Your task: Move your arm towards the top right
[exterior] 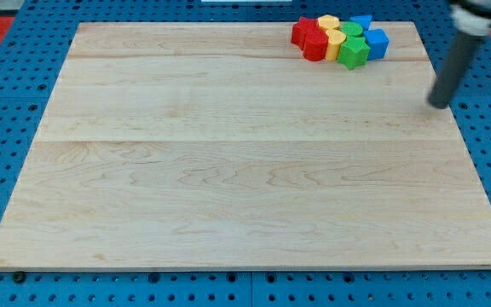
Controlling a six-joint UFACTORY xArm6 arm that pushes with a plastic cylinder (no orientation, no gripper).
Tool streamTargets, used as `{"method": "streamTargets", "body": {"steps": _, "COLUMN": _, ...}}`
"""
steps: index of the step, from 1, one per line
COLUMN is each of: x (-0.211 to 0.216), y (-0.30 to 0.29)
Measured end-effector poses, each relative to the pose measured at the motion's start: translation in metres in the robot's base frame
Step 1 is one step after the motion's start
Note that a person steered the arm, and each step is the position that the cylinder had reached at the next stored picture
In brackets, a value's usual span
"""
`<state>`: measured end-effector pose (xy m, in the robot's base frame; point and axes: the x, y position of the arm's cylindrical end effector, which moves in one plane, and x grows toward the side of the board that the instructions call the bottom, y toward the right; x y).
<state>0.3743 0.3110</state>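
Note:
My tip (438, 106) rests on the wooden board (228, 170) near its right edge, in the upper right of the view. The dark rod slants up to the view's top right. A tight cluster of blocks sits at the top of the board, to the upper left of my tip and apart from it. It holds two red blocks (309, 38), two yellow blocks (332, 38), two green blocks (353, 49) and two blue blocks (375, 41). Their exact shapes are hard to make out.
The board lies on a blue perforated table (15, 102) that shows on all sides. The board's right edge (459, 128) runs just right of my tip.

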Motion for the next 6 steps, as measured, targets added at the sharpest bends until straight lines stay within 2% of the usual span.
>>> {"method": "streamTargets", "body": {"steps": 1, "x": -0.015, "y": 0.034}}
{"method": "streamTargets", "body": {"steps": 3, "x": -0.151, "y": 0.016}}
{"method": "streamTargets", "body": {"steps": 4, "x": -0.183, "y": -0.007}}
{"method": "streamTargets", "body": {"steps": 6, "x": -0.183, "y": -0.021}}
